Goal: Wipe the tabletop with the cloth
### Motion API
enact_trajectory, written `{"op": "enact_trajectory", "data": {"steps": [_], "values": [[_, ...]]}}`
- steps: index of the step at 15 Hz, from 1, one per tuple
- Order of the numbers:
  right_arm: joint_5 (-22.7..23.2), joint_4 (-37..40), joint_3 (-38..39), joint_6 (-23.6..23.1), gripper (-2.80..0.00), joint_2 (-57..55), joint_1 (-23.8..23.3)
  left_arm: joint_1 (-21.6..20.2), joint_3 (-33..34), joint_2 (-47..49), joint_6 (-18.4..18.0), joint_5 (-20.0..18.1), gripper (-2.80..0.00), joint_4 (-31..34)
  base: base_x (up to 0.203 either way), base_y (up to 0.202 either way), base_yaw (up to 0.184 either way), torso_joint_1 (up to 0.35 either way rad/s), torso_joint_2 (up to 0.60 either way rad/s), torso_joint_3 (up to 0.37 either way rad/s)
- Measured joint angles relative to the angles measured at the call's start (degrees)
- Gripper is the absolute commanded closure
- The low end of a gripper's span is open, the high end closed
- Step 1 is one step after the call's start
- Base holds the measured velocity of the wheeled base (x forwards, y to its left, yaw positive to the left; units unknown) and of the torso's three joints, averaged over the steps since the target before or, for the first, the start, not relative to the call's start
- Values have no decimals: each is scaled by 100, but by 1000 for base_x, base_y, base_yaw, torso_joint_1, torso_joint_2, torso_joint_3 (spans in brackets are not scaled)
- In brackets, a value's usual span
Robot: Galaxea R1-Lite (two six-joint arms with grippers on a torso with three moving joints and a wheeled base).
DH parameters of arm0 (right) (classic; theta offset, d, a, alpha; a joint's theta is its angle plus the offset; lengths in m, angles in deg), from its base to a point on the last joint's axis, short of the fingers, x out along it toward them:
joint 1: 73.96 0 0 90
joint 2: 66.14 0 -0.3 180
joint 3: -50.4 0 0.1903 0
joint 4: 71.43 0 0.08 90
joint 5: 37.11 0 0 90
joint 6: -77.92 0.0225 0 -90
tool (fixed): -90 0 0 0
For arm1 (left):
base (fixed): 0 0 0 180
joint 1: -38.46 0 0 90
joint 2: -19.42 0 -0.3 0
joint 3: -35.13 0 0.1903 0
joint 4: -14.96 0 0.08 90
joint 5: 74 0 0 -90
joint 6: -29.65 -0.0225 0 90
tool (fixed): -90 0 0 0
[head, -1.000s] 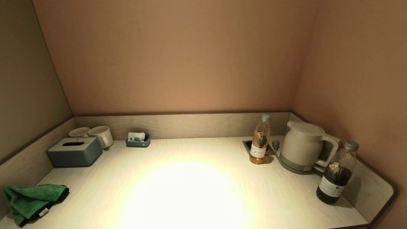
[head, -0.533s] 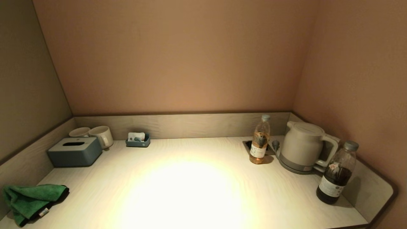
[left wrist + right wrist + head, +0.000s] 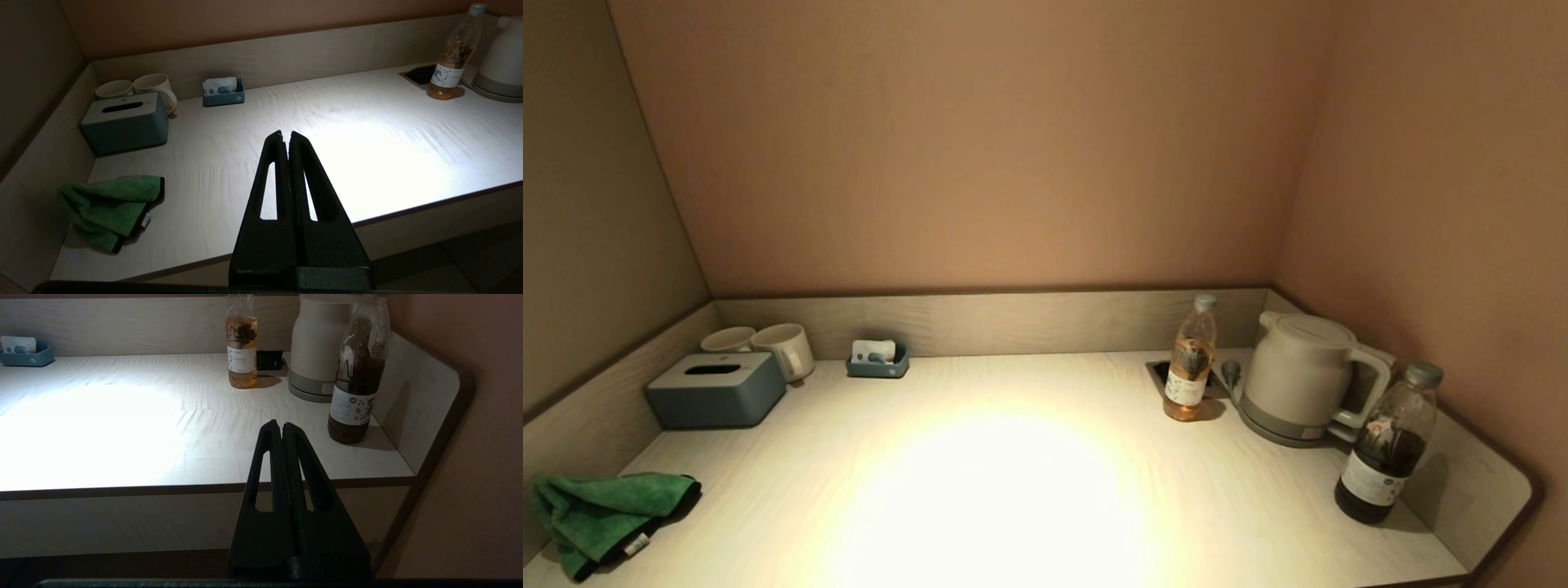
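No lettering can be read. The clear plastic bottle of pale amber drink (image 3: 242,343) carries a white label with small print too fine to make out. The clear bottle of dark liquid (image 3: 357,371) has a white label bearing a small blue round mark and tiny illegible print.

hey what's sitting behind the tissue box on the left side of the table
Two pale mugs stand behind the blue-grey tissue box, against the back panel. The box covers their lower parts, and anything low between them and it is hidden.
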Motion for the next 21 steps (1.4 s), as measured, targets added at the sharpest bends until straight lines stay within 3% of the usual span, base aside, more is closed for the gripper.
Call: {"op": "enact_trajectory", "data": {"steps": [7,11,16,21], "values": [[2,-2,0,1,0,0,0,-40,378,-548,91,33,0,9,0,0,0,0,0,0],[2,-2,0,0,0,0,0,-93,616,-908,366,65,0,145,0,0,0,0,0,0],[0,-2,0,0,0,0,-2,-106,864,-1388,672,289,0,224,0,0,0,0,0,0],[-1,-2,0,0,0,0,0,-107,957,-1712,678,523,0,194,0,0,0,0,0,0]]}}
